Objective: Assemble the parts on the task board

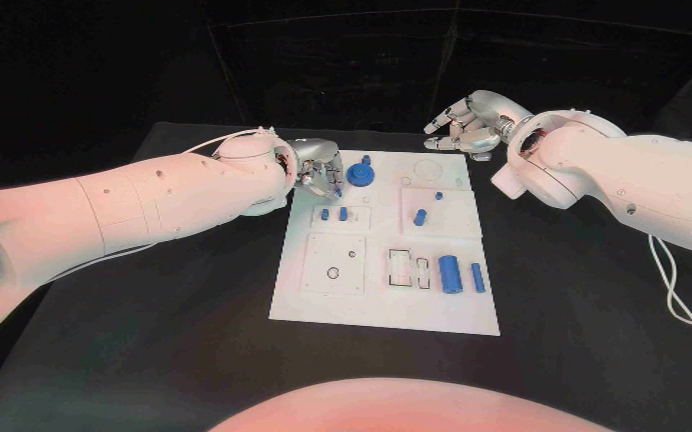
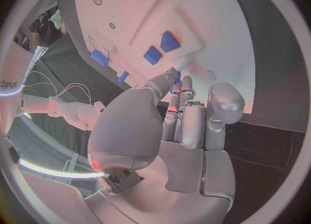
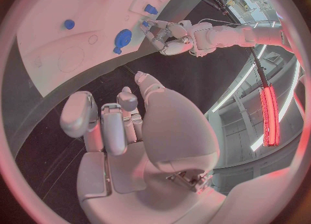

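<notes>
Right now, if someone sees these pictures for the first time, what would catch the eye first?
First, the white board in the middle of the black table, dotted with small blue pieces. Next, the two silver hands at its far end: the left hand reaches over the board's far left corner, while the right hand hangs above the table beyond the far right corner, holding nothing.

The left hand (image 1: 317,180) was plainly visible in the head view; its fingers (image 2: 173,79) most likely pinched a part, as they overlapped something blue in the left wrist view. The task board (image 1: 361,302) recesses were too small to identify. The right hand (image 1: 469,124) fingertips were clearly visible.
</notes>
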Action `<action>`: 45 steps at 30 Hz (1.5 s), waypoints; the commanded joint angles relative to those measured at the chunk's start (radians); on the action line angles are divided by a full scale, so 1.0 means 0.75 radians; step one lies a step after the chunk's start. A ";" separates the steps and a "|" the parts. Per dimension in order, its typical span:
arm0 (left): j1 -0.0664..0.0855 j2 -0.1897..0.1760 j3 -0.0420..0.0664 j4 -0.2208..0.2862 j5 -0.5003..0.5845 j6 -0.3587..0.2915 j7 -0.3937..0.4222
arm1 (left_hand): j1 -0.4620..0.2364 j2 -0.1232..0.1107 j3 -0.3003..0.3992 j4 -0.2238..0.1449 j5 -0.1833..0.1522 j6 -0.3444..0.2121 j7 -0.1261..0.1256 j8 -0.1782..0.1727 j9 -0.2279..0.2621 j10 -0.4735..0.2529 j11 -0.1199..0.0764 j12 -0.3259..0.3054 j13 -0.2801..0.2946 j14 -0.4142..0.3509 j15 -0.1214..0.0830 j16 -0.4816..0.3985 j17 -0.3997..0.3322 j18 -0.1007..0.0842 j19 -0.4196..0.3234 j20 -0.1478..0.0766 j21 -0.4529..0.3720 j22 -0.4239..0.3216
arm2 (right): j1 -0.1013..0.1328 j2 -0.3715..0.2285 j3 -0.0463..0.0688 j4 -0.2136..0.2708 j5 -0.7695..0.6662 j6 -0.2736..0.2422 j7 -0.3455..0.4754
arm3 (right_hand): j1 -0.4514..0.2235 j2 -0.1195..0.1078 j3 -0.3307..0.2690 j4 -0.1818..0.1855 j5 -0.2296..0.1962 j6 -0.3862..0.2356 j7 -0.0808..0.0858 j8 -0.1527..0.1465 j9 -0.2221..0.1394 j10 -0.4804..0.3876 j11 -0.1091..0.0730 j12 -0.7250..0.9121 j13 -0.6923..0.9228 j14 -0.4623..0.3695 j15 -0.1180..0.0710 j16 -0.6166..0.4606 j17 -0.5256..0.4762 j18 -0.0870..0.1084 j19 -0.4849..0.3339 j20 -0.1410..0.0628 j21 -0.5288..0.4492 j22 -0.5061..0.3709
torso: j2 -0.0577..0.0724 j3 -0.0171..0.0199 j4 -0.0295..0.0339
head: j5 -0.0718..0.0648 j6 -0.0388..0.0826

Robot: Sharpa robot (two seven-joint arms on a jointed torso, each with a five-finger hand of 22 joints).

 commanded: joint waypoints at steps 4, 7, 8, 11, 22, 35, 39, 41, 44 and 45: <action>-0.001 0.005 -0.001 -0.003 0.005 0.021 -0.005 | -0.014 -0.003 -0.003 0.006 0.002 0.012 0.000 -0.003 0.001 0.010 0.004 -0.007 -0.002 0.041 0.009 0.003 -0.002 -0.023 0.000 0.009 0.010 0.004 | 0.002 0.001 0.001 0.002 -0.003 0.007 0.007 | -0.004 0.004 0.002 0.005 0.006 -0.003 -0.002 0.007 0.000 -0.003 -0.003 0.006 -0.001 0.065 -0.004 -0.004 0.039 0.015 -0.009 0.001 -0.005 0.000 | 0.000 0.0002 -0.0003 | 0.001 0.001; -0.001 0.007 -0.001 -0.005 0.005 0.024 -0.009 | -0.014 -0.003 -0.003 0.006 0.002 0.012 0.000 -0.003 0.001 0.010 0.004 -0.007 -0.002 0.041 0.009 0.003 -0.001 -0.024 0.001 0.009 0.014 0.008 | 0.002 0.001 0.001 0.001 -0.003 0.007 0.007 | -0.004 0.004 0.002 0.005 0.006 -0.003 -0.002 0.007 0.000 -0.003 -0.003 0.006 -0.001 0.065 -0.004 -0.004 0.039 0.015 -0.009 0.001 -0.005 0.000 | 0.000 0.0004 -0.0005 | -0.001 0.000; -0.002 0.008 -0.001 -0.006 0.005 0.025 -0.010 | -0.014 -0.003 -0.003 0.006 0.002 0.012 0.000 -0.003 0.001 0.010 0.004 -0.007 -0.002 0.041 0.009 0.003 -0.001 -0.024 0.001 0.009 0.014 0.008 | 0.002 0.001 0.001 0.001 -0.003 0.007 0.006 | -0.004 0.004 0.002 0.005 0.006 -0.003 -0.002 0.007 0.000 -0.003 -0.003 0.006 -0.001 0.065 -0.004 -0.004 0.039 0.015 -0.009 0.001 -0.005 0.000 | 0.001 -0.0001 -0.0005 | -0.001 0.000; -0.002 0.012 -0.002 -0.008 0.005 0.025 -0.012 | -0.014 -0.003 -0.003 0.006 0.002 0.012 0.000 -0.004 0.001 0.010 0.004 -0.008 -0.002 0.041 0.009 0.003 -0.002 -0.024 0.001 0.009 0.016 0.010 | 0.002 0.002 0.001 0.001 -0.003 0.008 0.005 | -0.004 0.004 0.002 0.005 0.006 -0.003 -0.002 0.007 0.000 -0.003 -0.003 0.006 -0.001 0.065 -0.004 -0.004 0.039 0.015 -0.009 0.001 -0.005 0.000 | 0.001 -0.0001 -0.0011 | 0.000 -0.001; -0.003 0.024 -0.005 -0.015 0.005 0.030 -0.013 | -0.014 -0.003 -0.004 0.006 0.002 0.012 0.000 -0.004 0.001 0.011 0.004 -0.008 -0.002 0.040 0.009 0.003 -0.002 -0.025 0.002 0.009 0.020 0.014 | 0.002 0.003 0.001 0.000 -0.003 0.011 0.003 | -0.004 0.004 0.002 0.005 0.006 -0.003 -0.002 0.007 0.000 -0.003 -0.003 0.006 -0.001 0.065 -0.004 -0.004 0.039 0.015 -0.009 0.001 -0.005 0.000 | 0.000 -0.0002 -0.0006 | -0.003 -0.005; -0.003 0.021 -0.008 -0.020 0.005 0.047 -0.029 | -0.029 -0.022 -0.011 0.010 0.002 -0.043 0.020 -0.048 -0.022 -0.006 0.020 -0.039 -0.011 0.036 0.020 0.002 -0.010 -0.026 -0.003 0.016 0.018 0.016 | 0.002 0.000 0.001 0.000 -0.003 0.011 0.003 | -0.004 0.004 0.002 0.005 0.006 -0.003 -0.002 0.007 0.000 -0.003 -0.003 0.006 -0.001 0.065 -0.004 -0.004 0.039 0.015 -0.009 0.001 -0.005 0.000 | 0.000 -0.0004 -0.0001 | -0.006 -0.005; -0.003 0.019 -0.008 -0.020 0.005 0.045 -0.032 | -0.033 -0.033 -0.012 0.009 0.002 -0.090 0.028 -0.081 -0.039 -0.010 0.023 -0.050 -0.014 0.034 0.023 0.003 -0.013 -0.025 -0.004 0.020 0.019 0.017 | 0.002 0.000 0.001 0.000 -0.003 0.011 0.003 | -0.003 0.004 0.003 0.004 0.006 -0.003 -0.002 0.008 0.000 -0.007 -0.003 0.003 -0.005 0.065 -0.004 -0.004 0.038 0.015 -0.009 0.001 -0.006 -0.002 | -0.001 -0.0004 0.0010 | -0.005 -0.006; -0.003 0.018 -0.008 -0.020 0.005 0.044 -0.034 | -0.034 -0.039 -0.013 0.008 0.002 -0.117 0.032 -0.098 -0.047 -0.016 0.024 -0.056 -0.016 0.034 0.024 0.003 -0.014 -0.025 -0.005 0.021 0.018 0.017 | 0.002 0.001 0.001 -0.001 -0.003 0.011 0.003 | -0.003 0.004 0.003 0.004 0.006 -0.003 -0.002 0.008 0.000 -0.007 -0.003 0.003 -0.005 0.065 -0.004 -0.004 0.038 0.015 -0.009 0.001 -0.006 -0.002 | 0.000 -0.0006 0.0008 | -0.005 -0.005; -0.003 0.018 -0.008 -0.021 0.005 0.037 -0.036 | -0.036 -0.045 -0.013 0.009 0.002 -0.153 0.029 -0.120 -0.061 -0.021 0.023 -0.065 -0.018 0.034 0.024 0.005 -0.013 -0.024 -0.007 0.022 0.015 0.016 | 0.002 0.001 0.001 -0.003 -0.003 0.011 0.003 | -0.003 0.004 0.003 0.004 0.006 -0.004 -0.002 0.008 0.000 -0.009 -0.003 0.001 -0.007 0.064 -0.004 -0.006 0.035 0.015 -0.010 0.001 -0.007 -0.003 | 0.000 -0.0007 0.0003 | -0.003 -0.007; -0.003 0.018 -0.008 -0.021 0.005 0.034 -0.036 | -0.036 -0.046 -0.013 0.009 0.002 -0.161 0.030 -0.123 -0.064 -0.021 0.024 -0.067 -0.018 0.034 0.024 0.006 -0.013 -0.024 -0.007 0.023 0.016 0.017 | 0.002 0.001 0.001 -0.004 -0.003 0.010 0.003 | -0.003 0.004 0.003 0.004 0.006 -0.004 -0.002 0.008 0.000 -0.011 -0.003 -0.001 -0.010 0.064 -0.004 -0.008 0.033 0.015 -0.011 0.001 -0.007 -0.005 | -0.001 -0.0007 -0.0002 | -0.002 -0.007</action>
